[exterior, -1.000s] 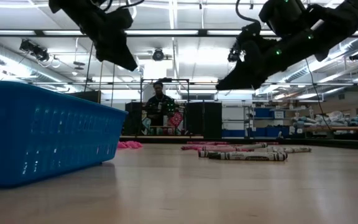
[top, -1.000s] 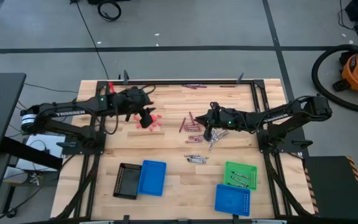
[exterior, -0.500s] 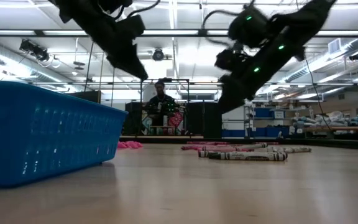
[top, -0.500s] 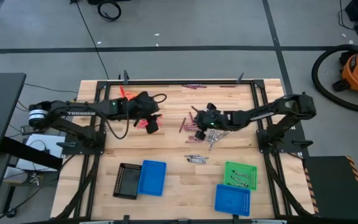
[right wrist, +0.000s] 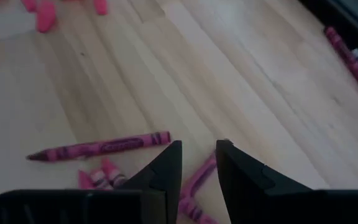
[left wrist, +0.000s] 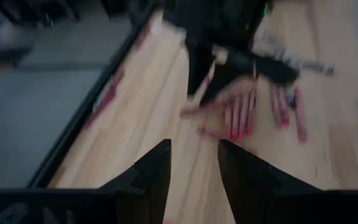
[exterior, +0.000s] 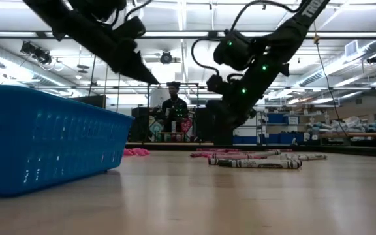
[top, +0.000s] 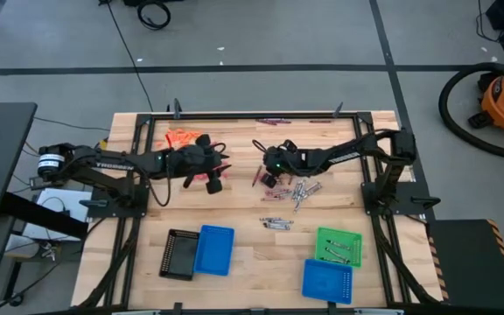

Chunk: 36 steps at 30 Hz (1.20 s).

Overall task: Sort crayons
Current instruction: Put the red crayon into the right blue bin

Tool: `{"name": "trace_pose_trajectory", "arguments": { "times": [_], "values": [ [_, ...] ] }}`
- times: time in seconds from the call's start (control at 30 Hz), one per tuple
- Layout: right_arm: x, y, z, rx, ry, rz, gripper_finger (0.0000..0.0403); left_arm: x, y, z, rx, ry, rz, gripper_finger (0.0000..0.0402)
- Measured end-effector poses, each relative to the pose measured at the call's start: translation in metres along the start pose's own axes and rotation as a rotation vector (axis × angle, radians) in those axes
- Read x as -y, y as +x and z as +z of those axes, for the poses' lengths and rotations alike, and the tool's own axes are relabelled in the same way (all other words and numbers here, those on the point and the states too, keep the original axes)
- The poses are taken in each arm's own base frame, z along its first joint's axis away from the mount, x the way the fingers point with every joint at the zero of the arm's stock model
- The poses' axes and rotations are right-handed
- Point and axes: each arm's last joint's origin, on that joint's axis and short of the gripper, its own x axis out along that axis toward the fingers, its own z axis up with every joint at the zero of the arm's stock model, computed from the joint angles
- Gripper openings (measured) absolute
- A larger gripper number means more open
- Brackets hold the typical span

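While the right gripper (right wrist: pixel 197 163) hovers, fingers apart and empty, over purple crayons (right wrist: pixel 98 148), selection proceeds; next, descend and clamp one.

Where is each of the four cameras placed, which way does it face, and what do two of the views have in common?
High view: above, looking straight down at the wooden table; both dark arms, left gripper, right gripper.
Low view: at table-top height, looking level into the room; blue plastic basket, arms overhead, a person behind.
Left wrist view: on the left arm, past its open fingers, toward the right arm.
Right wrist view: on the right arm, past its open fingers, down at the table.
Shared: both wrist views show red-pink crayons.
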Motion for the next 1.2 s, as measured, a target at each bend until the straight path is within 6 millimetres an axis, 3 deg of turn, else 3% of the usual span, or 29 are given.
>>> {"name": "trace_pose_trajectory", "arguments": {
  "times": [0.3,0.57,1.03,1.2],
  "values": [
    [-0.015,-0.006,0.000,0.061,-0.042,-0.040,0.0115,0.000,-0.003,-0.018,0.136,0.035,0.116,0.0142],
    [-0.003,0.012,-0.005,0.028,-0.021,-0.090,0.0129,-0.008,0.000,-0.023,0.106,0.019,0.157,0.0142],
    [0.009,0.017,-0.024,-0.062,0.077,-0.031,0.0125,-0.007,0.001,-0.029,0.041,0.021,0.144,0.0142],
    [0.011,0.017,-0.033,-0.085,0.080,-0.028,0.0104,-0.007,0.001,-0.029,0.042,0.019,0.142,0.0142]
  ]
}}
